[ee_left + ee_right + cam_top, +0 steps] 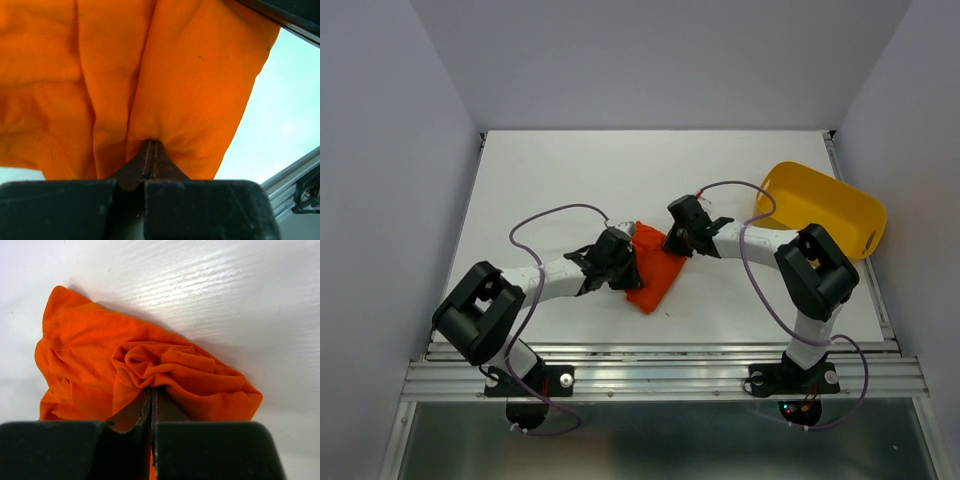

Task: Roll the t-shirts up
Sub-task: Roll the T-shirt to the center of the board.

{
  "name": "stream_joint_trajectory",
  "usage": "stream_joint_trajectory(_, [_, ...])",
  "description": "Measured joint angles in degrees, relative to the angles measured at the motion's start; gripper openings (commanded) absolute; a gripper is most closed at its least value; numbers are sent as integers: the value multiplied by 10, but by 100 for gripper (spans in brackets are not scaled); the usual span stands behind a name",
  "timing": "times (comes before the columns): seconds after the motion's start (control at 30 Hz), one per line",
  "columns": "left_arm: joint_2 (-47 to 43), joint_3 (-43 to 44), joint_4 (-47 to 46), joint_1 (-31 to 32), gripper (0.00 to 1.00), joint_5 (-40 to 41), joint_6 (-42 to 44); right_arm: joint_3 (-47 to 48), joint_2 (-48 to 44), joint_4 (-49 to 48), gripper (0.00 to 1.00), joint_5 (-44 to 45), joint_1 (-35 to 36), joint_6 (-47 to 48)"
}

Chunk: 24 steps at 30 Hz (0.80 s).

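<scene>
From above, a white worktop (620, 170) sits boxed in by plain pale walls (660, 60). One orange-red t-shirt (655, 275) lies bunched near its middle between the two arms, and one yellow tub (820, 205) rests tipped at the right edge. At the left wrist, the left jaws are pressed together on a fold of the t-shirt (190, 90), whose soft cloth fills the view. At the right wrist, the right jaws are pinched tight on its crumpled edge (165, 365).
</scene>
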<state>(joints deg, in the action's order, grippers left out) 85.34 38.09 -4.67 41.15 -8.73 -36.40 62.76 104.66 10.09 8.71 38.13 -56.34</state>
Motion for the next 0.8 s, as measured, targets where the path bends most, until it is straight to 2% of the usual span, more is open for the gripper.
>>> stream_joint_trajectory(0.13, [10, 27, 22, 0, 0, 12, 20, -1, -8, 14, 2, 16, -11, 10])
stream_joint_trajectory(0.2, [8, 39, 40, 0, 1, 20, 28, 0, -15, 25, 8, 25, -14, 24])
stream_joint_trajectory(0.23, [6, 45, 54, 0, 8, 25, 32, 0, -20, 35, 12, 29, -15, 37])
stream_joint_trajectory(0.37, [-43, 71, 127, 1, 17, 63, 49, 12, -42, 75, 25, 36, -17, 74])
stream_joint_trajectory(0.4, [-65, 82, 148, 2, 26, 76, 54, 15, -54, 83, 35, 37, -17, 84])
stream_joint_trajectory(0.43, [-83, 96, 167, 4, 30, 92, 56, 18, -66, 89, 43, 38, -17, 93])
stream_joint_trajectory(0.5, [-104, 118, 191, 10, 39, 115, 64, 18, -92, 96, 48, 42, -17, 105])
stream_joint_trajectory(0.53, [-112, 134, 203, 17, 47, 130, 67, 18, -105, 101, 53, 43, -17, 110])
stream_joint_trajectory(0.67, [-108, 170, 245, 63, 59, 184, 71, 12, -181, 109, 56, 53, -18, 118])
stream_joint_trajectory(0.8, [-66, 201, 283, 136, 61, 230, 70, -45, -263, 105, 59, 40, -52, 112])
